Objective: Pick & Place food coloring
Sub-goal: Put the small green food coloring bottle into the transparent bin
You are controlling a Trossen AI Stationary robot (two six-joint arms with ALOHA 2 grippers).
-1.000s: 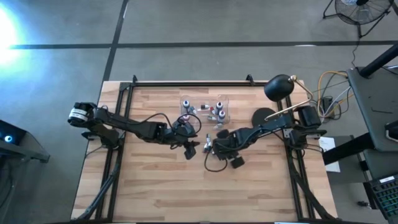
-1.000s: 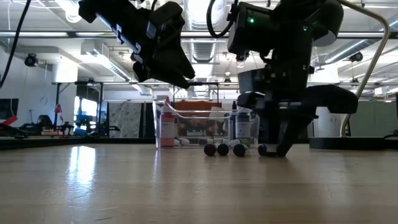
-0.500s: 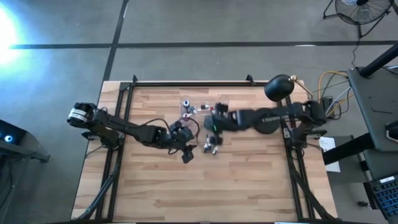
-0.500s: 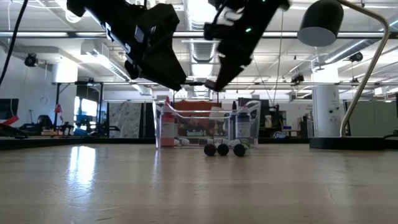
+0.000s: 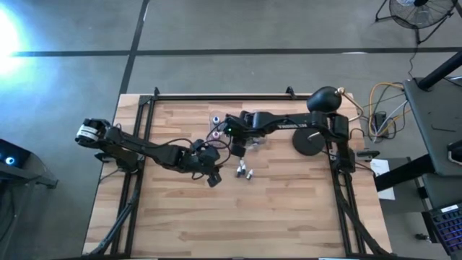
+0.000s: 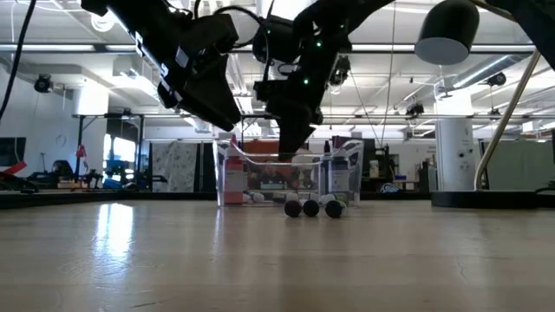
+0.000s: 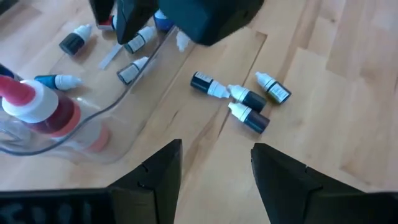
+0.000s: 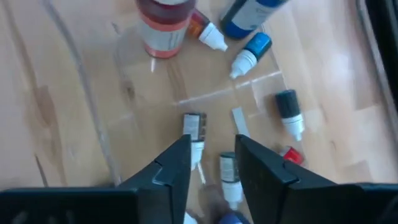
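While the right gripper (image 5: 236, 144) hung open and empty over the box (image 7: 134, 93), four bottles (image 7: 245, 102) lay just outside it; left gripper (image 7: 214, 171), open nearby, should descend squarely.

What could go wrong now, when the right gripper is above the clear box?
1. The right gripper hangs over the clear box, where small bottles lie close together; lowering could knock them, or the tall red bottle.
2. The left gripper is near, so the arms might collide.
3. Four bottles lie loose on the table and could roll.
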